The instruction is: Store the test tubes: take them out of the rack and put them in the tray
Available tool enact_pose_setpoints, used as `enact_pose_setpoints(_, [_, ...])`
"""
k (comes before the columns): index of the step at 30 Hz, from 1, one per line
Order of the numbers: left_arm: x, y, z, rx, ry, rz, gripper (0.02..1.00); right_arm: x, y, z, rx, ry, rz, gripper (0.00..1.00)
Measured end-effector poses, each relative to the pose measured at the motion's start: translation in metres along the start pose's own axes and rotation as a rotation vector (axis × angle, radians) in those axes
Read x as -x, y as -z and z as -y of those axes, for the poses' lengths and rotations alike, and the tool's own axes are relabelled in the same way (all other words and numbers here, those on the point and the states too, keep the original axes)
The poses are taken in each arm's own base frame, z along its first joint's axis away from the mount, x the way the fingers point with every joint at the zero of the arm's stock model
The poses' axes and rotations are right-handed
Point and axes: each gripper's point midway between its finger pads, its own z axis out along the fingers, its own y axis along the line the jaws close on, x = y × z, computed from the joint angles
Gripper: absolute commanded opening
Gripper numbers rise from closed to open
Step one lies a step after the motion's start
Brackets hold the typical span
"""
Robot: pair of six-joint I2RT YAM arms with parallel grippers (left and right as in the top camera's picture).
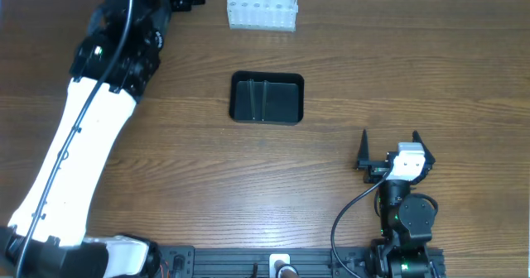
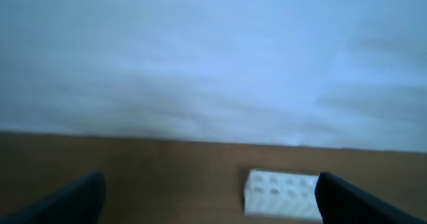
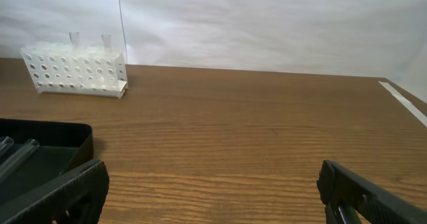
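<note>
The tabletop (image 1: 397, 71) lies open across its whole right half, from the far edge down to the right gripper (image 1: 389, 150) at the near right. A wide free strip runs between the tray (image 1: 267, 98) in the middle and the rack (image 1: 262, 11) at the far edge, which stand well apart; the near middle, in front of the tray, is open wood too. The left arm (image 1: 83, 146) slants across the left side from near to far and blocks that flank; the left gripper (image 2: 210, 183) sits at the far left, near the rack's left end. Two tubes (image 3: 73, 39) stick up from the rack's top, with free air above; a white wall (image 3: 267, 24) rises behind the far edge.
</note>
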Motion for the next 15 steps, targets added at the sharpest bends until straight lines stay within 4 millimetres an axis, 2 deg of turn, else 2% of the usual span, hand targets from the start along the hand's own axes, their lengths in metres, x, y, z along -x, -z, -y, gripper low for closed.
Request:
enact_pose_setpoints(3, [-0.003, 0.012, -0.011, -0.027, -0.048, 0.078, 1.000, 0.000, 0.000, 0.000, 0.000, 0.000, 0.001, 0.991])
enact_pose_setpoints(7, [-0.027, 0.036, -0.038, -0.036, -0.058, 0.131, 1.000, 0.000, 0.000, 0.000, 0.000, 0.000, 0.000, 0.993])
enact_pose_setpoints(10, [-0.052, 0.064, -0.055, -0.037, -0.061, 0.176, 1.000, 0.000, 0.000, 0.000, 0.000, 0.000, 0.000, 0.993])
enact_pose_setpoints(15, [-0.093, 0.122, -0.062, -0.070, -0.090, 0.287, 0.996, 0.000, 0.000, 0.000, 0.000, 0.000, 0.001, 0.993])
